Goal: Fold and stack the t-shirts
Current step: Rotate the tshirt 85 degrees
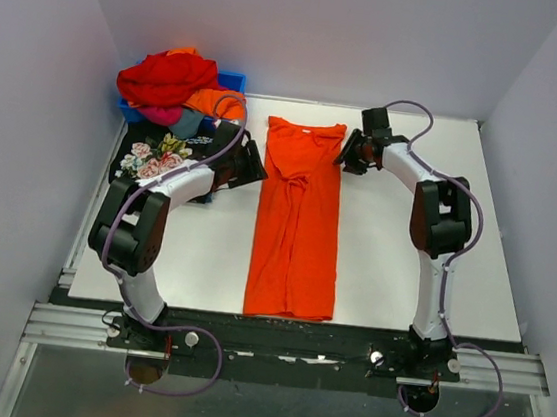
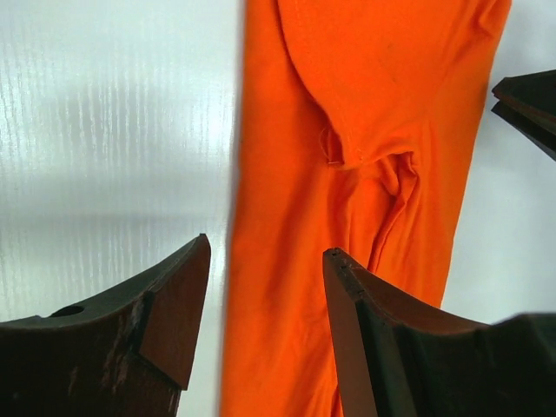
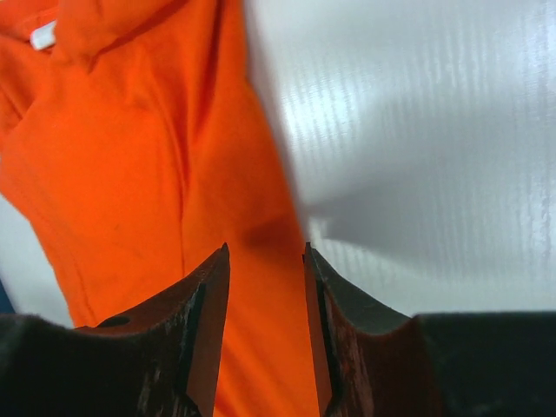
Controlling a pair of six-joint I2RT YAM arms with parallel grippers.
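**Orange tee laid long on the bench, both pincers open at its far end**

The orange t-shirt (image 1: 296, 231) lies mid-bench, folded in from both sides to a narrow strip, collar at the far end. The left pincer (image 1: 248, 165) hovers at its left edge and the right pincer (image 1: 348, 156) at its right edge, both with jaws apart and holding nothing. On the white bench (image 1: 401, 283), left of the strip, the black rose-print t-shirt (image 1: 159, 155) lies partly under the left arm. Behind it, a blue bin (image 1: 235, 81) holds a heap of t-shirts topped by a red t-shirt (image 1: 168, 75).
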